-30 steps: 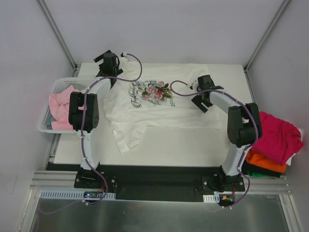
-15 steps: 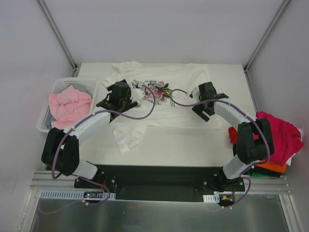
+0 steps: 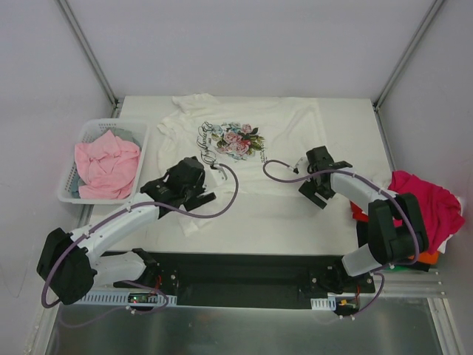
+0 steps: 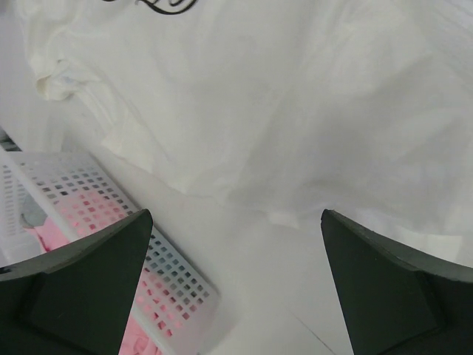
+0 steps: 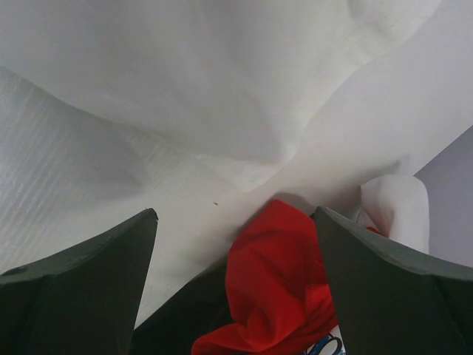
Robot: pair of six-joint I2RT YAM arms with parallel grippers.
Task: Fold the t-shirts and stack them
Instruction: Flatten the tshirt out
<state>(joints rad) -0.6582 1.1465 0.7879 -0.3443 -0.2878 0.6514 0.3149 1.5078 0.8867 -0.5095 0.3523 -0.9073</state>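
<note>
A white flower-print t-shirt (image 3: pixel 259 151) lies spread on the table, print up, collar to the left. It fills the top of the left wrist view (image 4: pixel 295 111) and of the right wrist view (image 5: pixel 185 81). My left gripper (image 3: pixel 194 194) is open and empty over the shirt's near left sleeve. My right gripper (image 3: pixel 318 194) is open and empty at the shirt's near right edge. A pale pink t-shirt (image 3: pixel 107 164) lies in the basket. A magenta t-shirt (image 3: pixel 423 207) lies on an orange one (image 3: pixel 429 257) at the table's right edge.
The white lattice basket (image 3: pixel 87 133) stands on the table's left edge; its corner shows in the left wrist view (image 4: pixel 170 296). Red cloth (image 5: pixel 284 288) shows between the right fingers. Metal frame posts rise at the back corners.
Both arms have drawn back toward the near edge. The left gripper went from the far left corner to the near left sleeve. The shirt's far left sleeve now lies spread out.
</note>
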